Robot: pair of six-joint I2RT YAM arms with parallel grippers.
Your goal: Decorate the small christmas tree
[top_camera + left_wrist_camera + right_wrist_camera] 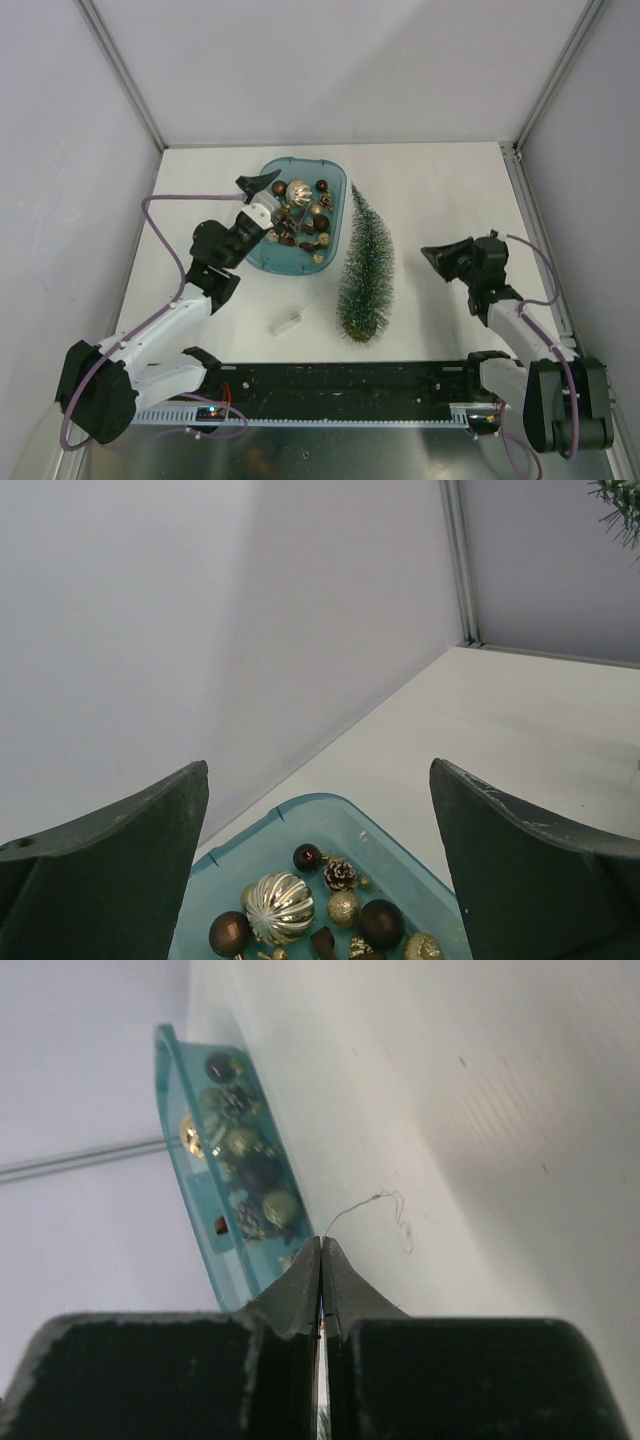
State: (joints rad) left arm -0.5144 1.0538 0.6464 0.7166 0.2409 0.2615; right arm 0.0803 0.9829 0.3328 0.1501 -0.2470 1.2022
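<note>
The small christmas tree (365, 265) stands upright on the white table, right of the teal tray (262, 262). A few of its bristles show at the top right of the left wrist view (622, 500). The tray (320, 802) holds gold, brown and silver ornaments, among them a ribbed silver ball (280, 908) and a pinecone (340, 874). My left gripper (270, 205) hovers over the tray's left side, jaws wide open (320, 770) with nothing between them. My right gripper (430, 253) hangs right of the tree, pointing at it, its fingertips pressed together (321, 1240) and holding a thin thread.
A small white box (285, 322) with a thin wire (385, 1205) lies on the table in front of the tray (200, 1210). Grey walls stand on three sides. A black rail (350, 385) runs along the near edge.
</note>
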